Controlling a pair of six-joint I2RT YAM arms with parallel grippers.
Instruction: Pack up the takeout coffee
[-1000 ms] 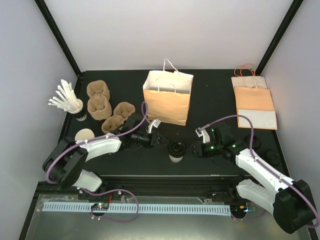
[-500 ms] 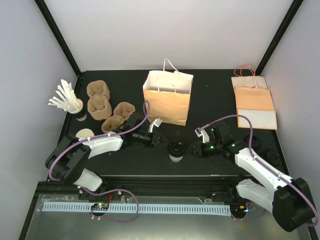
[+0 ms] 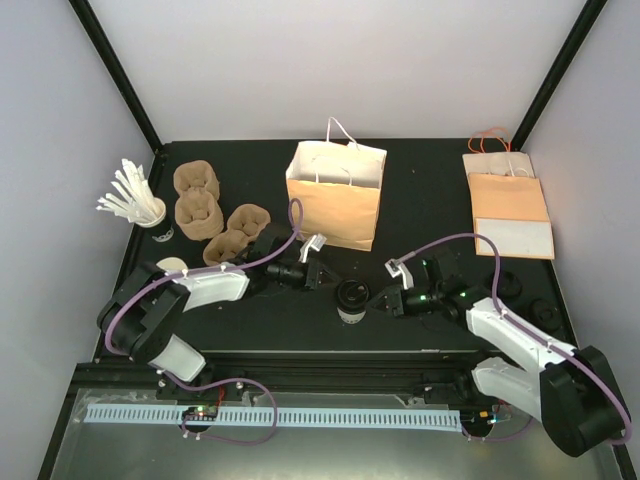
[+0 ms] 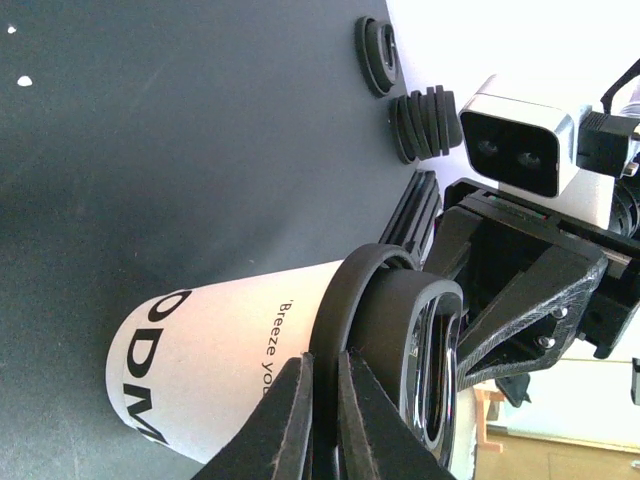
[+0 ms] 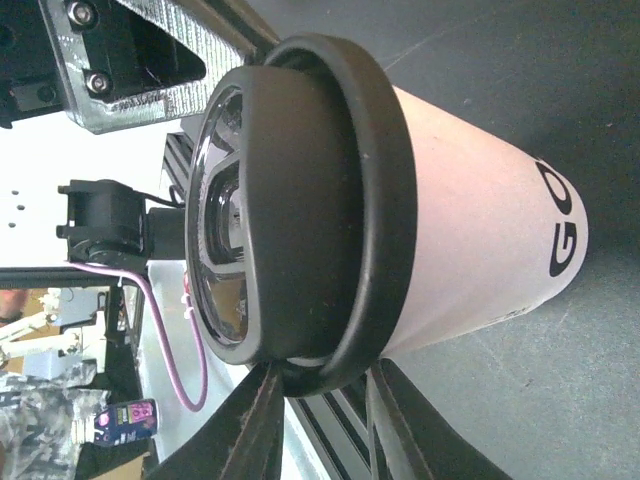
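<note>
Found coffee cup point(image 3: 350, 299) upright on table point(image 3: 430, 200), at 6 o'clock of paper bag point(image 3: 335, 200) and apart from it. Noted left gripper point(image 3: 318, 277) at cup's 10 o'clock, jaws pressed nearly together beside lid point(image 5: 300, 200) rim; cannot tell of any pinch on it. Noted right gripper point(image 3: 378, 298) at cup's 3 o'clock, jaws parted, straddling lid rim; contact unclear.

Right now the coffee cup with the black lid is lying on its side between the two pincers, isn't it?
Not lying: the coffee cup stands upright on the table, its black lid facing up, between the left pincer and the right pincer. The top external view shows it; the wrist views are just turned sideways.
</note>
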